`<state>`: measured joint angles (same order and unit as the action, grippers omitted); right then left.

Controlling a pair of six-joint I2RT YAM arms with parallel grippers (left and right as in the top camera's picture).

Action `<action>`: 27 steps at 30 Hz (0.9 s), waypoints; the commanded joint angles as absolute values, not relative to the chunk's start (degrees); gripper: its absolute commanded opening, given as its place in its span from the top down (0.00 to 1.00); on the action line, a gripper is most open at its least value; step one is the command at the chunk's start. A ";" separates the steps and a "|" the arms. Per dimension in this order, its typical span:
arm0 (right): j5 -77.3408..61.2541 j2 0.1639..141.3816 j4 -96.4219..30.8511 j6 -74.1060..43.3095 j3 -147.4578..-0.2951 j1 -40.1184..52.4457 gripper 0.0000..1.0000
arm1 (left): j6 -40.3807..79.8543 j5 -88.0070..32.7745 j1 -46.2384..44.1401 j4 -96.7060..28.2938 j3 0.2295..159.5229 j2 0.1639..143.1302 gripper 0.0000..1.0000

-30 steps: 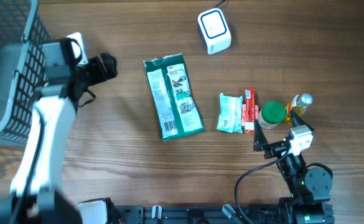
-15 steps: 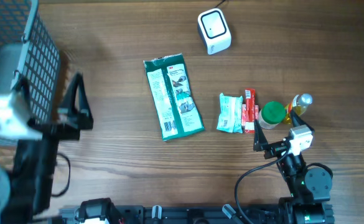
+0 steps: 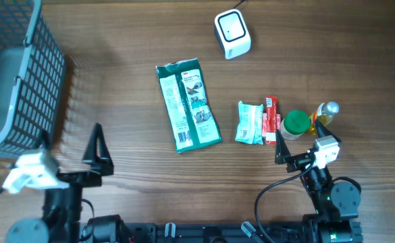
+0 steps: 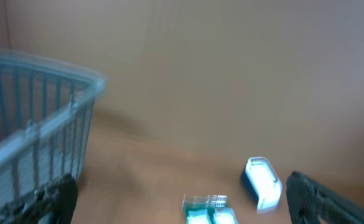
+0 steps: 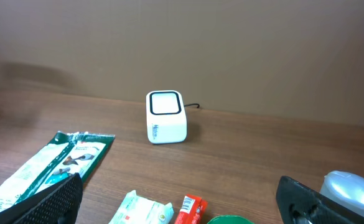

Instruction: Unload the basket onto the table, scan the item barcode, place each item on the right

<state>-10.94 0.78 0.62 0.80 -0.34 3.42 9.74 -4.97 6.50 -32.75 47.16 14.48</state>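
Well, from up high I can see the whole table (image 3: 129,40) at once. The blue basket (image 3: 21,74) is at the far left. The white scanner (image 3: 232,34) is at the top, and the green packet (image 3: 188,104) lies flat in the middle. To its right sit a small pale packet (image 3: 250,123), a red stick pack (image 3: 271,120), a green-lid jar (image 3: 295,123) and a yellow bottle (image 3: 325,113), all close together.

My left wrist eye is blurry. It shows only the basket's side, the scanner and the top end of the green packet. My right wrist eye is sharp. It shows the scanner's side and its dark cord, but not the basket.

My left claw (image 3: 70,145) is spread wide and holds nothing. It is high up by the near edge, well apart from the green packet, which lies ahead and to the right. The scanner is farther still. My right claw (image 3: 305,143) is spread wide too, and empty. It sits just on the near side of the jar and the bottle, with the scanner far ahead on the left.

A second ago my left arm was stretched out beside the basket. Now it is pulled back to the near edge. My right arm is in the same spot, and nothing on the table has moved.
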 commanded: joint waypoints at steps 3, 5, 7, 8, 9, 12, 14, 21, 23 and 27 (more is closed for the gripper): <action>-11.51 0.43 0.84 1.50 -0.30 3.14 0.00 | 9.43 -1.50 6.81 -44.97 37.71 10.07 0.00; -11.51 0.43 0.84 1.48 -0.30 3.14 0.00 | 9.43 -1.39 6.44 -47.75 34.81 8.51 0.00; -11.51 0.43 0.84 1.48 -0.30 3.14 0.00 | 9.43 -1.37 5.67 -47.86 31.92 6.92 0.00; -11.51 0.43 0.84 1.48 -0.30 3.14 0.00 | 9.43 -1.39 5.26 -47.83 30.57 5.98 0.00; -11.51 0.43 0.84 1.50 -0.30 3.14 0.01 | 9.43 -1.39 4.93 -47.86 29.58 5.15 0.00; -11.51 0.43 0.82 1.50 -0.30 3.14 0.00 | 9.43 -1.39 4.71 -47.86 27.35 3.36 0.00; -11.51 0.43 0.82 1.48 -0.30 3.14 0.00 | 9.43 -1.41 4.71 -48.88 26.83 3.25 0.00; -11.49 0.43 0.84 1.48 -0.30 3.14 0.00 | 9.43 1.39 4.71 -58.61 26.55 3.18 0.00; -11.51 0.43 0.84 1.50 -0.30 3.14 0.00 | 9.43 1.80 4.71 -58.59 26.46 2.42 0.00; -11.51 0.43 0.84 1.48 -0.30 3.14 0.00 | 9.41 2.13 4.71 -57.82 26.46 0.78 0.00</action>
